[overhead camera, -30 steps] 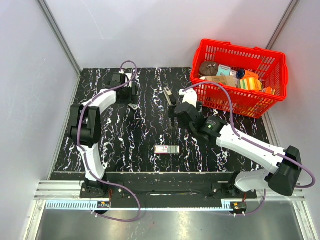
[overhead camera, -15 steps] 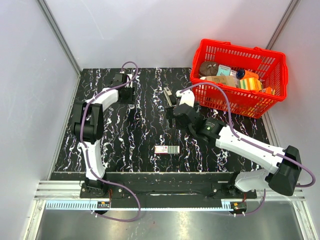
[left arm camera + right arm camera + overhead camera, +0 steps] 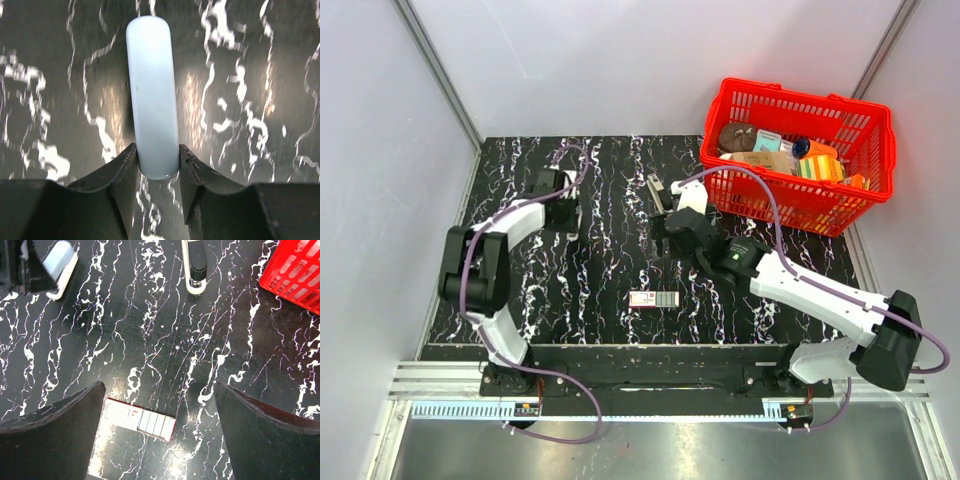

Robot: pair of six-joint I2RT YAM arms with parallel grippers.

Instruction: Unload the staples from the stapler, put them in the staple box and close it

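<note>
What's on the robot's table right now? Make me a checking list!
Surface: black marbled table, nothing spilled.
Job's things: pale rounded stapler; black-topped bar lying beside the basket, can't tell what it is.
Clutter: small flat box, maybe staples; red basket holding packets.
Grippers: left gripper shut on the stapler; right gripper open above the box.
Cables: purple cables along both arms.
Surroundings: plain grey walls.
</note>
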